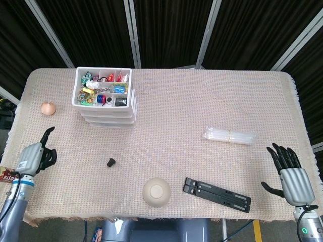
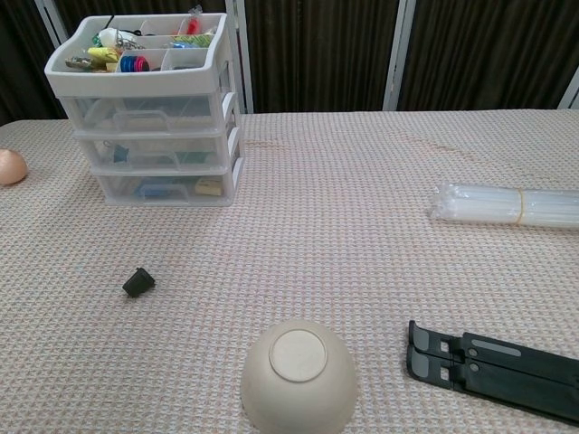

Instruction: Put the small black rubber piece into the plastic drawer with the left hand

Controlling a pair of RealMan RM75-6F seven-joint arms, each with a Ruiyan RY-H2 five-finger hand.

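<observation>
The small black rubber piece (image 1: 110, 162) (image 2: 137, 282) lies on the woven tablecloth, in front of the white plastic drawer unit (image 1: 108, 119) (image 2: 145, 86). The unit's top tray is full of small coloured items, and its three drawers below look pushed in. My left hand (image 1: 38, 154) hovers at the table's left edge, well left of the piece, turned on its side with fingers loosely bent and nothing in it. At the table's front right corner my right hand (image 1: 291, 173) is spread flat and holds nothing. Neither hand shows in the chest view.
An upturned beige bowl (image 1: 156, 192) (image 2: 299, 375) sits near the front edge, right of the piece. A black folded stand (image 1: 217, 194) (image 2: 498, 369) lies further right. A bag of clear sticks (image 1: 229, 136) (image 2: 507, 206) is at the right, a peach-coloured ball (image 1: 48, 108) (image 2: 9, 166) at the left.
</observation>
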